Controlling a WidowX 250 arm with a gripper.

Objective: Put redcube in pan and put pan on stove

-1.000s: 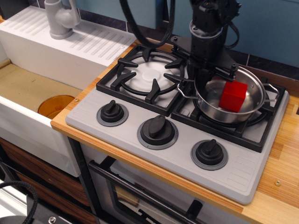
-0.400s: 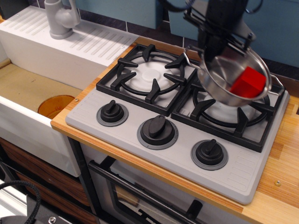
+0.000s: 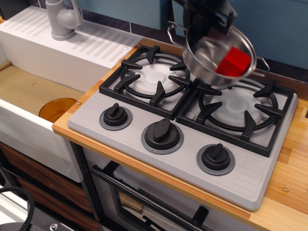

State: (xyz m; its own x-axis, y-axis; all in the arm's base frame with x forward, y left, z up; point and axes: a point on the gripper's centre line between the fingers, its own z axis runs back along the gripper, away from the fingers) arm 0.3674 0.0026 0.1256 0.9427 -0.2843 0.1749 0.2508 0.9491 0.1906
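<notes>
One pan (image 3: 211, 62) now higher, leftward.

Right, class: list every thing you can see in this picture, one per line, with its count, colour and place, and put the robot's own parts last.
pan: 1, shiny steel, lifted and tilted above the stove, between the burners
redcube: 1, red, inside the pan
stove: 1, grey, on the wooden counter
grates: 2, black, over white burner discs
knobs: 3, black, along the stove front
sink: 1, white, left of the stove
faucet: 1, grey, behind the sink
orange disc: 1, in the sink basin
gripper: 1, black, at the pan's far rim, jaws hidden
</notes>
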